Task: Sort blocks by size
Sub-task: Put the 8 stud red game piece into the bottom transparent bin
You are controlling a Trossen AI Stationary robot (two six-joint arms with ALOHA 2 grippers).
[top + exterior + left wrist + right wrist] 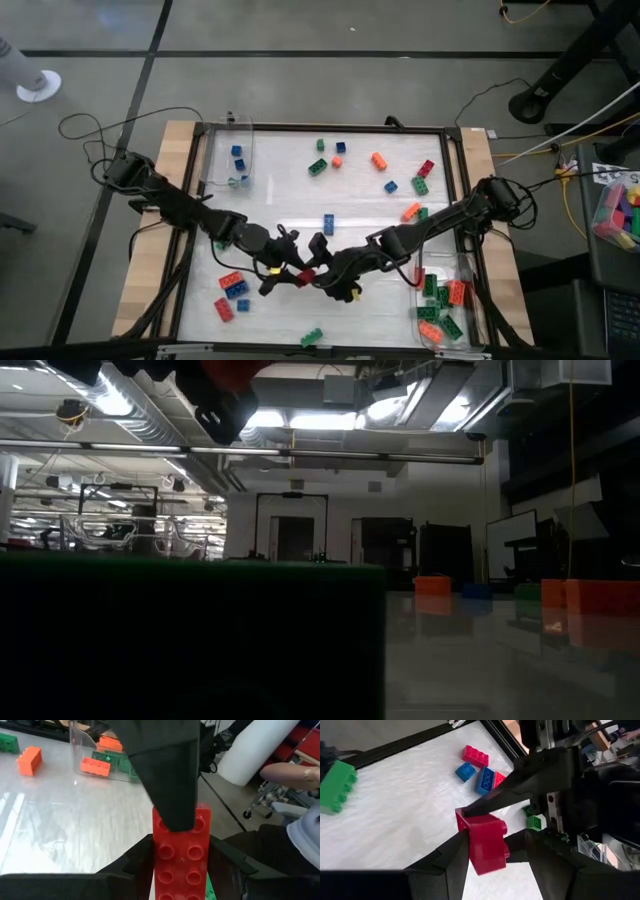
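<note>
A long red brick (305, 272) hangs above the table's near middle, with both grippers shut on it. My left gripper (292, 272) comes from the left and my right gripper (318, 276) from the right, so they meet tip to tip. The left wrist view shows the brick's studded top (181, 855). The right wrist view shows it end-on (485, 842). Loose blocks lie about: red and blue ones (232, 287) at the near left, a blue one (328, 223) in the middle, and green, orange, blue and red ones (380, 160) toward the far edge. My left gripper pinches the brick's two long sides (159, 870) between its two fingers, on the end toward its own arm. The fingers lie across the brick, slanting slightly down. The brick is clear of the table, studs toward my left gripper. My right gripper pinches the brick's other end between its two fingers. One finger (170, 780) lies on the studded top (200, 822). The other finger (447, 865) lies against the underside (470, 850). It comes from the right, slanting down.
A clear bin (232, 155) at the far left holds small blue blocks. A clear bin (445, 305) at the near right holds longer green, orange and red ones. A green block (312, 337) lies at the near edge, filling the low view (190, 640). A person's hand (295, 772) shows beyond the table.
</note>
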